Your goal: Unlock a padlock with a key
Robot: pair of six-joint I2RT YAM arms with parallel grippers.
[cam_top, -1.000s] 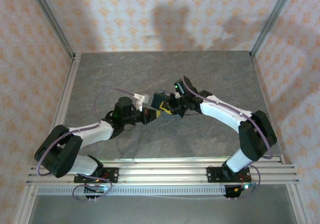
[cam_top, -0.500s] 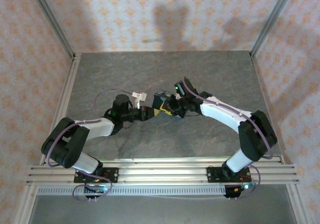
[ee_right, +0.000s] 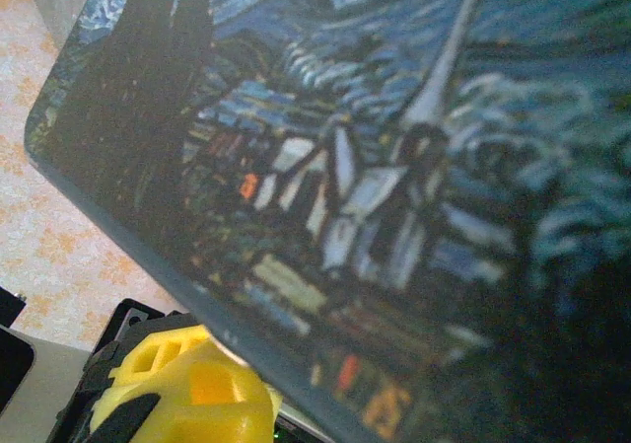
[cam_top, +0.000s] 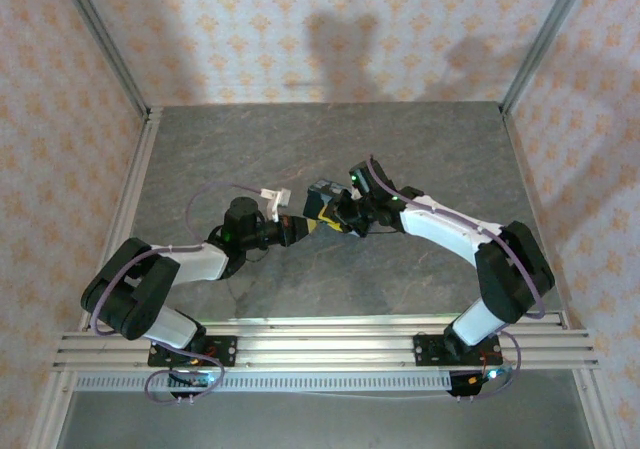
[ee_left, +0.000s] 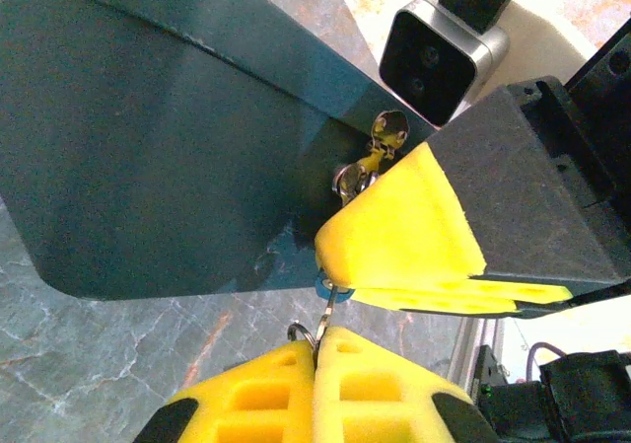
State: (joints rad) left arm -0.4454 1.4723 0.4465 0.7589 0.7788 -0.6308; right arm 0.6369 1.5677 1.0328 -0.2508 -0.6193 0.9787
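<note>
My left gripper (ee_left: 317,336) is shut on the thin silvery key (ee_left: 332,311), whose ring pokes out beside the yellow pads. The key's tip sits in the small blue padlock (ee_left: 324,283). Most of the padlock is hidden between the yellow fingers (ee_left: 394,226) of my right gripper (ee_left: 345,283), which is shut on it. Just above, a silvery latch (ee_left: 370,162) sits on the dark blue painted box (ee_left: 148,167). In the top view the left gripper (cam_top: 303,227) and right gripper (cam_top: 335,219) meet tip to tip at mid-table, next to the box (cam_top: 321,193).
The box's painted face (ee_right: 394,167) looms close in the right wrist view, with a yellow foam pad (ee_right: 187,394) under its lower edge. Grey stone tabletop (cam_top: 430,149) lies all around. Aluminium rails (cam_top: 320,341) run along the near edge, and patterned walls enclose the cell.
The left arm's wrist has turned and its elbow and upper arm have shifted, while its gripper stays at the padlock. The right arm and the box have hardly moved.
</note>
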